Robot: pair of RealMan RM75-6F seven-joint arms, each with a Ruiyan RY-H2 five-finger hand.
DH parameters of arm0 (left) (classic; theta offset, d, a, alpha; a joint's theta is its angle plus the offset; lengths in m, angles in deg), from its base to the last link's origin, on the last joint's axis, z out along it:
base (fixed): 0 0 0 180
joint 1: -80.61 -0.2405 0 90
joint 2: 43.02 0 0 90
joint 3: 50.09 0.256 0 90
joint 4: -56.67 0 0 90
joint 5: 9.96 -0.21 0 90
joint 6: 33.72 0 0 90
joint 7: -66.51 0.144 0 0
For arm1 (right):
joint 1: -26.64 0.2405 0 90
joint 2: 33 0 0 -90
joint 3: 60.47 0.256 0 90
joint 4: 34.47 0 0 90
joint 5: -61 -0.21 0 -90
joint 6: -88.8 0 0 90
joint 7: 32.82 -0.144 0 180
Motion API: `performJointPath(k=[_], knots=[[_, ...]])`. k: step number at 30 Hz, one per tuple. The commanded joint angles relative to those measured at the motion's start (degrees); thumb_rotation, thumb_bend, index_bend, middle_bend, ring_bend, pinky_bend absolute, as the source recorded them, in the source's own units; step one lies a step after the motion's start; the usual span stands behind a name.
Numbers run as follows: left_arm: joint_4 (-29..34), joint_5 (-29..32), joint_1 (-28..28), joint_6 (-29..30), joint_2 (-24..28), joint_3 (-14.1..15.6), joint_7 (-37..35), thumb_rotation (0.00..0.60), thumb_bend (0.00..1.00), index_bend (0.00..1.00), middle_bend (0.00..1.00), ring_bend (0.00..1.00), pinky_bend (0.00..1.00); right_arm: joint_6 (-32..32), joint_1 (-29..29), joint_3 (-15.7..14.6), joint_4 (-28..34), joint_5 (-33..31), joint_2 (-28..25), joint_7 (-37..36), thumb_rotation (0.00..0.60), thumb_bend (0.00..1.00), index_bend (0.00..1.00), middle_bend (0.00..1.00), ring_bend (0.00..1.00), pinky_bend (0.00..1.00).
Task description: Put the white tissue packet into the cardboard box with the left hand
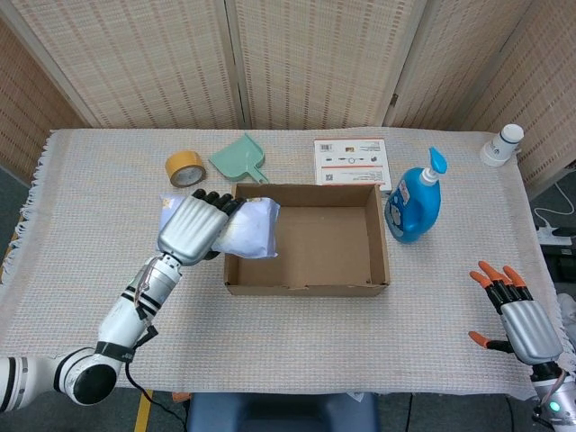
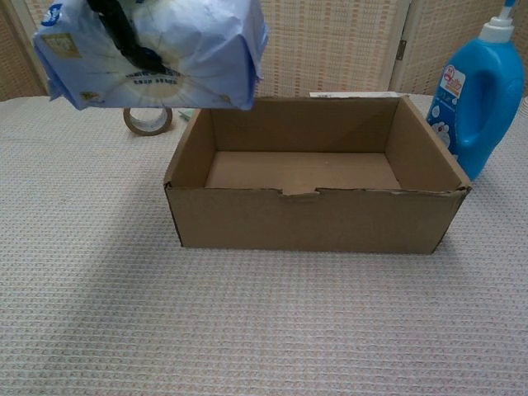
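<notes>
My left hand grips the white tissue packet, held in the air over the left wall of the open cardboard box. In the chest view the packet hangs high above the box's left rim, with dark fingers wrapped across it. The box floor is bare. My right hand hovers over the table's front right corner, fingers spread, holding nothing.
A yellow tape roll and a green dustpan lie behind the box on the left. A white printed card lies behind it, a blue pump bottle stands at its right, and a small white bottle is far right.
</notes>
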Motion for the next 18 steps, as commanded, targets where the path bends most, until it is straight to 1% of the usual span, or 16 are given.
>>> performJointPath(k=[1, 7, 11, 18], knots=[[-1.43, 1.50, 3.78, 0.45, -4.83, -1.41, 0.34, 0.600, 0.27, 0.44, 0.52, 0.47, 0.59, 0.03, 0.02, -0.01, 0.11, 0.02, -0.11, -0.21, 0.600, 0.00, 0.12, 0.00, 0.00, 0.00], [-5.41, 3.74, 9.65, 0.66, -12.66, -1.53, 2.96, 0.600, 0.27, 0.44, 0.52, 0.47, 0.59, -0.46, -0.10, -0.21, 0.44, 0.58, -0.57, -1.09, 0.600, 0.00, 0.12, 0.00, 0.00, 0.00], [-9.11, 5.34, 12.91, 1.09, -17.42, -2.39, 3.51, 0.600, 0.27, 0.44, 0.52, 0.47, 0.59, -0.54, -0.11, -0.43, 0.57, 0.90, -0.87, -1.83, 0.600, 0.00, 0.12, 0.00, 0.00, 0.00], [-19.03, 4.93, 18.45, 1.08, -26.71, -3.90, 2.78, 0.600, 0.27, 0.45, 0.53, 0.47, 0.60, -0.39, 0.01, -0.36, 0.56, 0.77, -1.34, -3.16, 0.600, 0.00, 0.12, 0.00, 0.00, 0.00]])
